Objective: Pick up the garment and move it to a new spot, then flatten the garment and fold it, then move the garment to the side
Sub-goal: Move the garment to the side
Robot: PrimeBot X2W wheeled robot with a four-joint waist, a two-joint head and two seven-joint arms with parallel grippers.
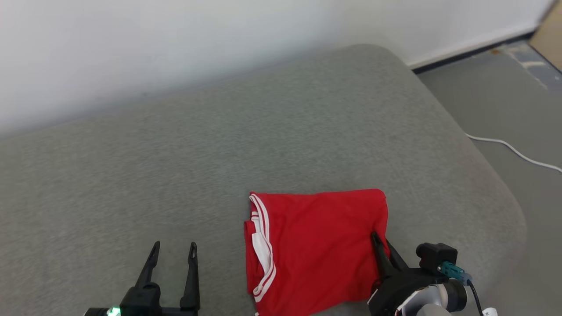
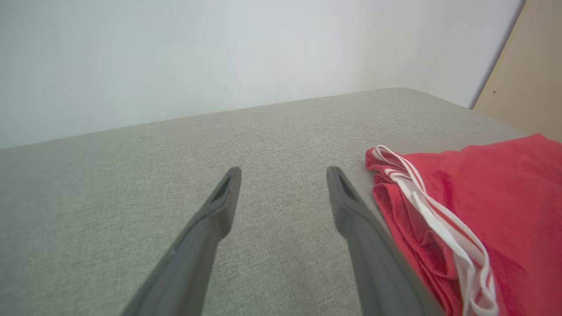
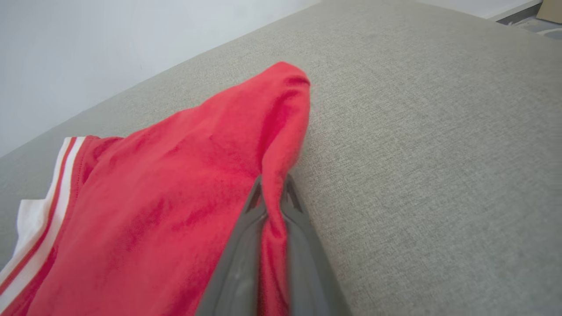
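Right gripper [image 1: 380,238] is clenched on the garment [image 1: 316,245]. In the right wrist view its two dark fingers [image 3: 246,245] pinch a fold of the red cloth at the right edge, and the cloth runs up between them. The garment lies folded on the grey cushion [image 1: 219,145] and spreads to the left of this gripper and ahead of it. Its far right corner stands a little raised beyond the fingertips. The white-striped hem [image 1: 262,245] is on the side away from this gripper and faces the left gripper [image 1: 174,245].

Left gripper is released, with its fingers apart and no cloth between them. The striped hem lies near it on its right, and in the head view the two are apart.

Ahead of both grippers the cushion runs to a white wall [image 1: 175,44]. To the right of the right gripper the cushion ends in a rounded edge. Beyond that edge is grey floor [image 1: 505,101], with a white cable [image 1: 513,151] on it.

The right wrist comes in from the lower right, low over the cushion, and its fingers point ahead and a little to the left. On this wrist sits a small black block [image 1: 435,254] with a teal plug. The left gripper points straight ahead, and a green light [image 1: 113,311] shines at its base.
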